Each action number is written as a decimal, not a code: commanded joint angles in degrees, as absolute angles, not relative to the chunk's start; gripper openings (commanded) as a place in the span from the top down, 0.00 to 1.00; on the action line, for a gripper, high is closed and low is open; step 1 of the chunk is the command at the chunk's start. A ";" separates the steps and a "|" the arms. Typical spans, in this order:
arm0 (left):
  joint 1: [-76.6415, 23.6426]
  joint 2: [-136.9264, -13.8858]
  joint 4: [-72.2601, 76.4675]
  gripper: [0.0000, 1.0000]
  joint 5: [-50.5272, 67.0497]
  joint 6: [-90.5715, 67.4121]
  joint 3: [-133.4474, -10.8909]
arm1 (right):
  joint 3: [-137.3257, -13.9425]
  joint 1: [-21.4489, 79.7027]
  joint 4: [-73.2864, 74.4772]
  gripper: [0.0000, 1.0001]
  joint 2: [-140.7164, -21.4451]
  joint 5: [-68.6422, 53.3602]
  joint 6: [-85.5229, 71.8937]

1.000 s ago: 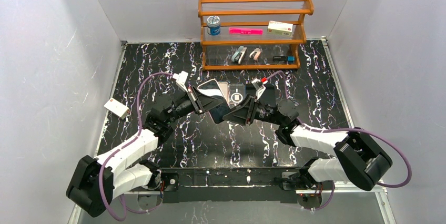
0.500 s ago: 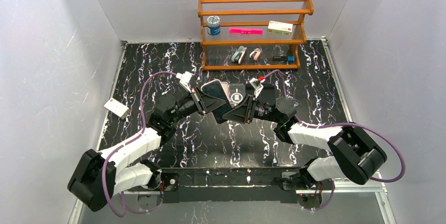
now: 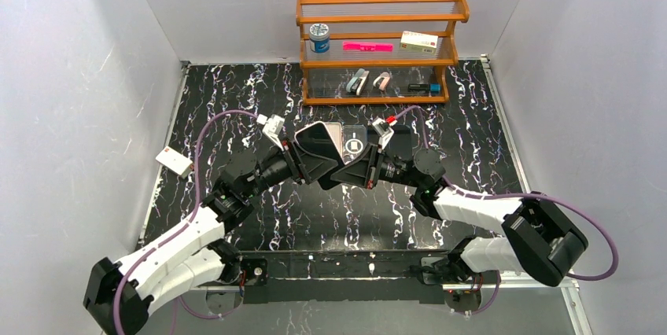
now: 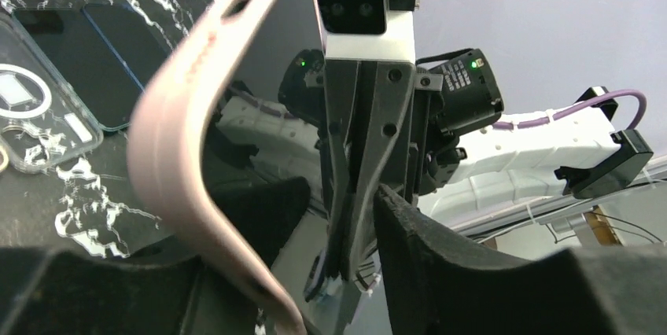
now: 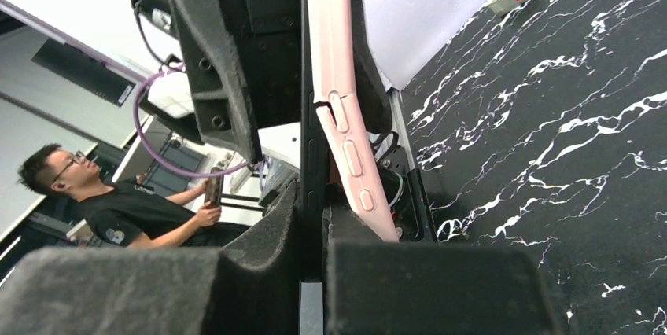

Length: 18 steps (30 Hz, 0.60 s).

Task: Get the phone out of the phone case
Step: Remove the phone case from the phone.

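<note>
Right end effector (image 5: 312,225) is clamping the phone (image 5: 309,154) edge; left end effector (image 4: 299,272) is gaping partly around the phone case (image 4: 185,115)

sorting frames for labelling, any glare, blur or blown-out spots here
Top view: evenly lit and sharp. Left wrist view: reflections across the phone, near fingers blurred. Right wrist view: wall behind the case blown out white, near pads soft.

White-black arms (image 3: 181,237), purple cables (image 3: 228,112), black foam-padded jaws.
</note>
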<state>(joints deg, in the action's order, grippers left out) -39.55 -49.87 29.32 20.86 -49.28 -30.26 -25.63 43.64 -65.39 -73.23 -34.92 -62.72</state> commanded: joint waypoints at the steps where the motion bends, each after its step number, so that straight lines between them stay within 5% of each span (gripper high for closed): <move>1: -40.73 -43.61 20.66 0.49 14.51 -43.27 -31.39 | -26.52 43.12 -64.58 0.99 -69.74 -26.91 -62.68; 9: -40.60 -35.99 22.15 0.36 10.96 -43.09 -24.75 | -25.34 42.95 -62.41 0.99 -66.02 -24.04 -64.29; 18: -40.59 -37.91 25.79 0.35 11.63 -45.81 -20.12 | -24.62 42.94 -62.78 0.99 -63.89 -22.78 -65.12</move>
